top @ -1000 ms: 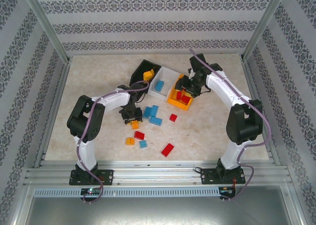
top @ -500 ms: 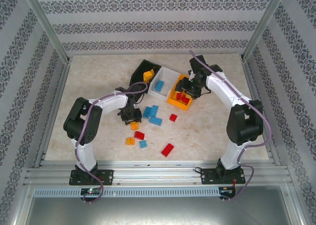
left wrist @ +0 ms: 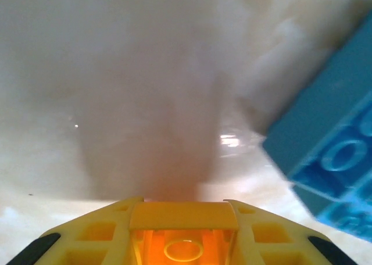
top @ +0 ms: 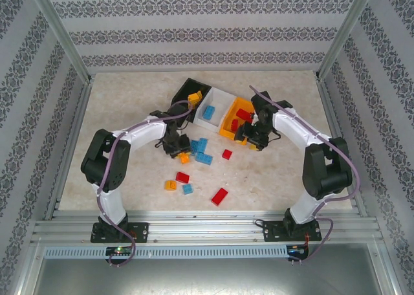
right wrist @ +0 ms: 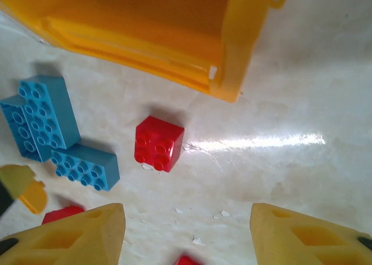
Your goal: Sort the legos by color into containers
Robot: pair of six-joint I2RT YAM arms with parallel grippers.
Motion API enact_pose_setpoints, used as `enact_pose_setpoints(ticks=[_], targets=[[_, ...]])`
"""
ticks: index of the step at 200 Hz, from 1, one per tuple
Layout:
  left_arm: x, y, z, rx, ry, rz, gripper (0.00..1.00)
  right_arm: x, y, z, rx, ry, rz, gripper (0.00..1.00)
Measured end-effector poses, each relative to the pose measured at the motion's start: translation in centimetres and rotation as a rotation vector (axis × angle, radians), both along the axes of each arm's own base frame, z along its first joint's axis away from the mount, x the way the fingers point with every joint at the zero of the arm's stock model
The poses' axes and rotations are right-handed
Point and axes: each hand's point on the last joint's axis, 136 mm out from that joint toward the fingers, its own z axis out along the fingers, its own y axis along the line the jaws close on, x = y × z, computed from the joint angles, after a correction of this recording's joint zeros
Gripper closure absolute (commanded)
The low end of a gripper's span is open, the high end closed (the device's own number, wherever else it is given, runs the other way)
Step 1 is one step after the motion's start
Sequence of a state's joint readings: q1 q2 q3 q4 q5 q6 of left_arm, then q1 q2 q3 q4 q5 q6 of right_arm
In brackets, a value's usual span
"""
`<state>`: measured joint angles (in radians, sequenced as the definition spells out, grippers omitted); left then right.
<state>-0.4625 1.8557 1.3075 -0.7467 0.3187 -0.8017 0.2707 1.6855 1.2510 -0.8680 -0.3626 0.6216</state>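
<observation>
Left gripper [left wrist: 183, 215] pinched tight on an orange brick [left wrist: 183, 247], blue brick [left wrist: 331, 160] just off its right | right gripper [right wrist: 186, 236] half open, holding nothing | red brick [right wrist: 158, 144] just ahead, orange bin [right wrist: 232, 56] beyond, so I'd guess it's lining up that red for it

bins [top: 221, 103] in a row on table [top: 129, 107] | binned bricks [top: 208, 112] inside them | loose bricks [top: 202, 147] just in front

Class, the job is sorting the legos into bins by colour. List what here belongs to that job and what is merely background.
Belongs: red legos, blue legos, orange legos; black bin, white bin, orange bin; left gripper, shut on an orange lego; right gripper, open.
Background: patterned walls, aluminium frame rails.
</observation>
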Motion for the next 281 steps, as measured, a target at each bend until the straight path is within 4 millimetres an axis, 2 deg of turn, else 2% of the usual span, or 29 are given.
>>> enact_pose_setpoints(ticks=[27, 47, 84, 119, 154, 195, 203, 217, 257, 270, 278, 281], targets=[[5.0, -1.4, 4.4, -0.079, -0.122, 0.024, 0.67, -0.2, -0.2, -0.1, 0.004, 0.003, -0.006, 0.41], [9.3, -1.7, 6.6, -0.108, -0.193, 0.049, 0.67, -0.2, -0.4, 0.2, 0.006, -0.006, -0.007, 0.41], [15.2, -0.8, 7.7, -0.113, -0.249, 0.099, 0.67, -0.4, -1.1, 1.5, 0.013, -0.047, -0.003, 0.41], [19.0, 1.0, 8.6, -0.092, -0.298, 0.146, 0.67, -1.1, -1.3, 1.3, 0.01, -0.038, -0.004, 0.41], [21.6, 2.0, 9.0, -0.077, -0.335, 0.177, 0.67, -1.8, -1.5, 0.8, 0.004, -0.013, -0.004, 0.41], [22.8, 1.9, 8.0, -0.069, -0.328, 0.182, 0.66, -1.8, -1.5, 0.8, 0.004, -0.013, -0.003, 0.4], [23.0, 1.9, 7.8, -0.068, -0.327, 0.182, 0.61, -1.8, -1.5, 0.8, 0.004, -0.013, -0.003, 0.4], [23.4, 2.0, 7.5, -0.069, -0.326, 0.189, 0.45, -1.8, -1.5, 0.8, 0.003, -0.011, -0.003, 0.4], [23.6, 2.5, 6.7, -0.063, -0.305, 0.206, 0.34, -2.0, -1.5, 1.0, 0.003, -0.011, -0.003, 0.4], [23.6, 2.5, 6.8, -0.063, -0.306, 0.206, 0.27, -1.9, -1.5, 1.0, 0.004, -0.013, -0.004, 0.39], [23.6, 2.6, 6.8, -0.063, -0.305, 0.206, 0.16, -1.9, -1.5, 1.0, 0.004, -0.014, -0.004, 0.39], [23.6, 2.6, 6.8, -0.061, -0.304, 0.205, 0.03, -1.9, -1.5, 1.0, 0.004, -0.014, -0.004, 0.39]])
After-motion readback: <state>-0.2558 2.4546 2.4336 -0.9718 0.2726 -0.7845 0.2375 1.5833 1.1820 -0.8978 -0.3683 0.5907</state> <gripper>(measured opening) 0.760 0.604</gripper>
